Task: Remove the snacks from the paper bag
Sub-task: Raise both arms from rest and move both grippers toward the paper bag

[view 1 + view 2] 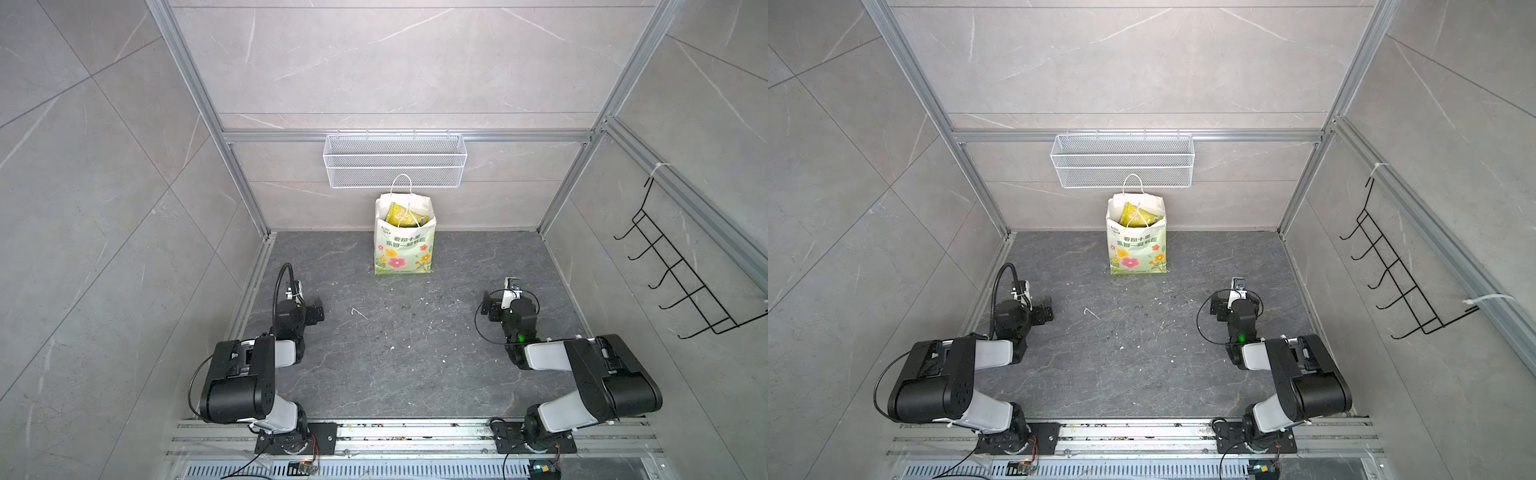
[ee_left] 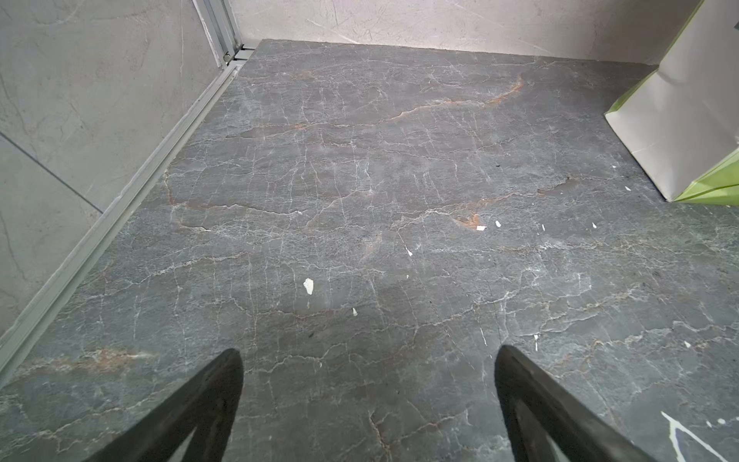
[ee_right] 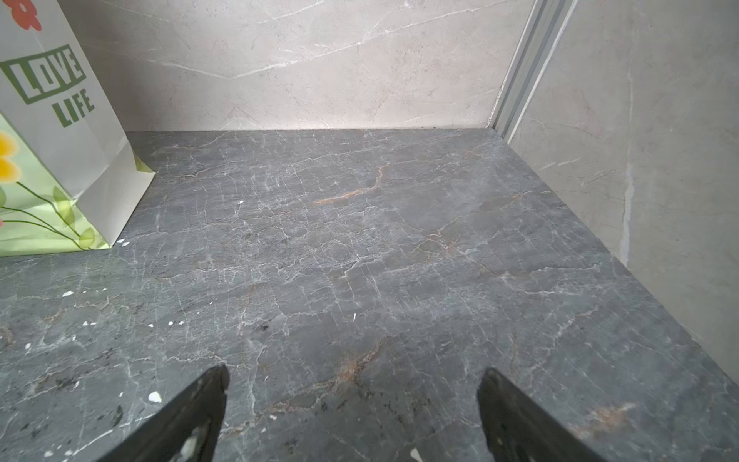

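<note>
Snacks (image 1: 401, 216), yellow-green packets showing inside the upright paper bag (image 1: 404, 251) at the back of the bench (image 1: 395, 365) below the mesh basket (image 1: 395, 162), look light, slick and crinkly, so I'd pinch a top edge; left pincer (image 2: 368, 351) and right pincer (image 3: 356, 371) both gape wide, empty, well short.

paper bag (image 1: 404, 249) 1 | yellow snack packet (image 1: 400, 214) 1 | basket (image 1: 395, 160) 1 | left tool (image 2: 368, 352) 1 | right tool (image 3: 356, 372) 1
</note>
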Available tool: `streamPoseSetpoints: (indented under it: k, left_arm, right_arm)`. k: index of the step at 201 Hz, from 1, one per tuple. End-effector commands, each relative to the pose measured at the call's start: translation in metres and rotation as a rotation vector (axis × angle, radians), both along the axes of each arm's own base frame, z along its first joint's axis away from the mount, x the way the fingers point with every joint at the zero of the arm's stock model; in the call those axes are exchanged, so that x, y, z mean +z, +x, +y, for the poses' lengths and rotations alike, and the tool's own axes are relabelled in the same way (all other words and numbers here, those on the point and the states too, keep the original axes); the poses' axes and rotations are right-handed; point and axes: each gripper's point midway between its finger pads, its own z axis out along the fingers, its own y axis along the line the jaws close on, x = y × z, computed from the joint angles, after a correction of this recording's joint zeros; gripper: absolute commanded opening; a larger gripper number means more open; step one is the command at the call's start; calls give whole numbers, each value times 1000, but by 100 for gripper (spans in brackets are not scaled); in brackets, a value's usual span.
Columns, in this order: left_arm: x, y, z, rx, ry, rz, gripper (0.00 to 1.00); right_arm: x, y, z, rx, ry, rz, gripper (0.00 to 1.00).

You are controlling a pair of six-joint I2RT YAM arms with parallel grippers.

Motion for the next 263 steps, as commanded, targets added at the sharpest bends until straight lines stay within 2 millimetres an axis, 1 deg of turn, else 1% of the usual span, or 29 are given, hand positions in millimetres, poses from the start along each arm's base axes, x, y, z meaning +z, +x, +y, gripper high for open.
streamPoseSetpoints:
  k: [1, 117, 126, 133, 141, 143, 149, 151, 152, 156, 163, 173, 180, 186, 187, 188, 193, 200, 208, 215, 221, 228, 229, 230, 239, 241, 250, 258, 263]
  left_arm:
    - [13, 6, 0, 8, -1, -48, 100]
    - [13, 6, 1, 9, -3, -48, 100]
    - [14, 5, 1, 9, 0, -54, 95]
    - [22, 8, -2, -7, 9, -74, 83]
    - [32, 7, -5, 7, 40, -48, 80]
    - [39, 7, -3, 27, 56, -53, 79]
    - [52, 4, -7, 47, 87, -44, 78]
    - [60, 4, -6, 59, 102, -62, 78]
    - [60, 3, -8, 53, 103, -53, 79]
    - [76, 3, -11, 54, 103, -91, 80]
    - [100, 3, -21, 15, 55, -153, 82]
    - [124, 4, -28, -4, -16, -205, 84]
    - [136, 11, -29, 3, -51, -207, 84]
    - [145, 21, -29, 8, -70, -189, 83]
    - [144, 22, -30, 7, -72, -176, 83]
    - [149, 24, -30, 7, -76, -189, 83]
    - [154, 33, -31, 4, -86, -161, 82]
    - [155, 48, -34, -7, -97, -117, 80]
    - [158, 65, -39, -22, -123, -80, 77]
    - [159, 79, -44, -38, -153, -51, 73]
    - [163, 92, -49, -63, -178, -45, 71]
    - [163, 106, -56, -88, -205, -26, 68]
    - [157, 106, -56, -89, -206, -13, 68]
    - [158, 109, -56, -87, -209, -13, 67]
    - [155, 125, -61, -92, -244, 12, 59]
    - [157, 128, -61, -92, -250, 11, 58]
    - [153, 142, -67, -105, -282, 28, 56]
    - [146, 154, -71, -117, -306, 55, 52]
    - [142, 160, -76, -133, -322, 73, 49]
  right_arm:
    - [0, 3, 2, 12, -9, 8, 100]
    - [-1, 5, 3, 26, 2, 12, 99]
    - [1, 5, 2, 21, -5, 5, 100]
    - [8, 5, 2, 12, -13, -1, 100]
    - [19, 4, 1, -11, -36, 38, 100]
    - [21, 3, 0, -19, -41, 54, 100]
    - [34, 2, -1, -32, -33, 91, 99]
    - [38, 1, -1, -38, -25, 101, 100]
    - [40, 1, -1, -40, -22, 103, 100]
    - [52, 2, -2, -48, -7, 96, 100]
    - [67, 3, -1, -54, 25, 77, 100]
    - [79, 9, 3, -32, 55, 88, 100]
    - [80, 17, 8, -11, 73, 143, 99]
    - [83, 27, 9, -15, 96, 190, 92]
    - [82, 29, 9, -17, 100, 201, 91]
    - [82, 30, 9, -19, 103, 210, 89]
    - [83, 39, 11, -21, 128, 247, 85]
    - [82, 52, 18, 0, 173, 281, 81]
    - [84, 69, 28, 38, 238, 294, 70]
    - [86, 82, 32, 44, 297, 293, 62]
    - [87, 94, 34, 42, 348, 286, 58]
    - [86, 107, 38, 54, 406, 286, 56]
    - [87, 109, 38, 56, 416, 284, 55]
    - [87, 109, 38, 56, 416, 284, 55]
    - [85, 127, 40, 61, 482, 290, 49]
    - [82, 130, 40, 60, 495, 298, 47]
    - [80, 145, 45, 73, 541, 308, 43]
    - [74, 157, 50, 84, 571, 319, 41]
    - [72, 164, 53, 92, 590, 323, 38]
